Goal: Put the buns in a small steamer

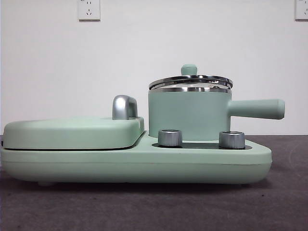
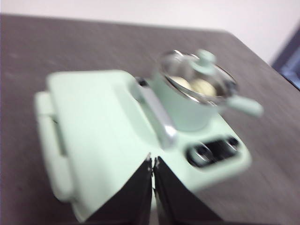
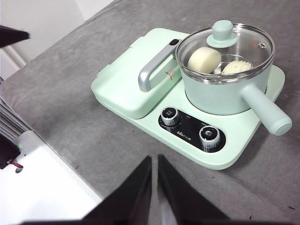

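Observation:
The small steamer (image 1: 190,114) stands on the right half of the mint-green cooker base, its handle (image 1: 257,109) pointing right. Its glass lid (image 1: 190,81) with green knob sits on the rim, slightly askew. In the right wrist view the smooth bun (image 3: 204,59) and the ribbed bun (image 3: 238,67) lie inside the steamer (image 3: 225,93) under the lid (image 3: 225,44). The left wrist view shows both buns (image 2: 194,86) blurred inside the steamer (image 2: 190,105). My left gripper (image 2: 153,159) is shut and empty, held back from the cooker. My right gripper (image 3: 154,160) is shut and empty, held back from it.
The flat griddle lid (image 1: 72,132) with chrome handle (image 1: 124,107) covers the cooker's left half. Two chrome knobs (image 1: 170,137) (image 1: 231,139) sit on the base's front. The grey table's edge (image 3: 61,154) runs close to the cooker in the right wrist view.

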Robot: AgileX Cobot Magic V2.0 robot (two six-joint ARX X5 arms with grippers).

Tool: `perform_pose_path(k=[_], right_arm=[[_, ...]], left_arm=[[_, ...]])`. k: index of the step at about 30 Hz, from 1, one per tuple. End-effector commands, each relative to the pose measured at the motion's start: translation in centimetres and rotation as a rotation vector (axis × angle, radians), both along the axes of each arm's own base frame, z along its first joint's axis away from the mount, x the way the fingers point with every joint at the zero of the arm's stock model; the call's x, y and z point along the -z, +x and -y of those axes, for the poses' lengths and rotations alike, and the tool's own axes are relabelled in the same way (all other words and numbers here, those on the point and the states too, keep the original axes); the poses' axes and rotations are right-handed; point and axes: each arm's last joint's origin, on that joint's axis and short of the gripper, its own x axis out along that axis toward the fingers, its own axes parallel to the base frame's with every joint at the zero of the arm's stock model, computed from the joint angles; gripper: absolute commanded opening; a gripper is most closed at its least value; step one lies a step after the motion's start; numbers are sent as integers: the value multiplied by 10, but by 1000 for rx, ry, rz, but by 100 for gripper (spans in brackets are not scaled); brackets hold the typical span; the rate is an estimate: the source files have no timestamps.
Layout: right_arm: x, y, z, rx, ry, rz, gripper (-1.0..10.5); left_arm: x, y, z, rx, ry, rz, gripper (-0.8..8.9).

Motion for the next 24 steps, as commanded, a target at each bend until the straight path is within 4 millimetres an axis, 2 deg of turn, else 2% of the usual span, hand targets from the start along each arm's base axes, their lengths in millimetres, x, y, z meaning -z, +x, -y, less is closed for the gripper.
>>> perform_pose_path(k=[1, 6, 11, 14, 24], right_arm=[[-3, 0, 0, -8, 4, 17, 20], [-3, 0, 0, -8, 4, 17, 20], [-3, 0, 0, -8, 4, 17, 20], [-3, 0, 0, -8, 5, 17, 20], [-3, 0, 0, -8, 5, 17, 20]], left_arm=[[19, 9, -3, -65, -6, 125, 7], [65, 16, -17, -209, 33, 267, 7], [108, 17, -27, -321, 41, 282, 7], [123, 18, -31, -368, 50, 261, 7], [152, 21, -37, -425, 81, 216, 7]])
